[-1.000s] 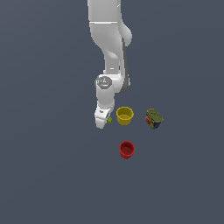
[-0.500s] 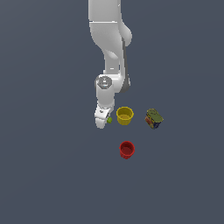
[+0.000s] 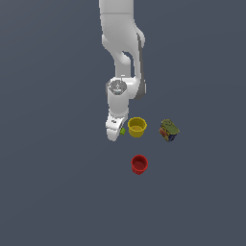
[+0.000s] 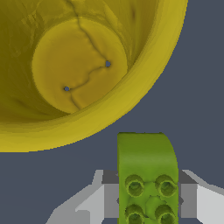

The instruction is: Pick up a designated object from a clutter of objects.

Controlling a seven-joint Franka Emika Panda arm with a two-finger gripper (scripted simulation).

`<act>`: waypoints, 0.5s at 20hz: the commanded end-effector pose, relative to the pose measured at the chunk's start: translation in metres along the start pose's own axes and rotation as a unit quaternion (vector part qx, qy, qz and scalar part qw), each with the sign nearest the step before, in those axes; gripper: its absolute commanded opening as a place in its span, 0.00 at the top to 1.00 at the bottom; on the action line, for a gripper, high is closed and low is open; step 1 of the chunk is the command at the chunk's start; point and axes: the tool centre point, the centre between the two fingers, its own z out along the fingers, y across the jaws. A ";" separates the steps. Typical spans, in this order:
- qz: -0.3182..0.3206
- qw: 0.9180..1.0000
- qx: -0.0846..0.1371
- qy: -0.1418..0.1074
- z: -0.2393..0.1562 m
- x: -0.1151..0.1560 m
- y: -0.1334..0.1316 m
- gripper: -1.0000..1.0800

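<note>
**Gripper down on the lime-green piece beside the yellow cup**

The gripper [image 3: 114,132] is seen lowered to the surface, just at the exterior view's left of the yellow cup [image 3: 137,127]. A sliver of the lime-green piece [image 3: 122,130] is glimpsed between the white hand and the cup's wall, most of it hidden by the arm. In the wrist view the lime-green piece [image 4: 147,177] is shown large and studded, set squarely between the grey fingers [image 4: 189,199], one on each flank; the fingers are drawn in against its sides, so the pincer appears to be clamped on it, though the contact lines themselves are partly cut off by the frame edge. The yellow cup [image 4: 131,96] stands upright with its open mouth shown, its rim near the piece but apart from it. Further to the exterior view's right, the patterned box [image 3: 169,130] is seen tilted, and the red cup [image 3: 139,164] is set apart, nearer the camera
</note>
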 end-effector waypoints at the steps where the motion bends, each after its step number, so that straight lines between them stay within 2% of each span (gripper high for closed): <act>1: 0.000 1.000 0.000 0.000 -0.013 0.008 0.004 1.00; 10: -0.001 1.000 0.001 0.002 -0.079 0.052 0.025 1.00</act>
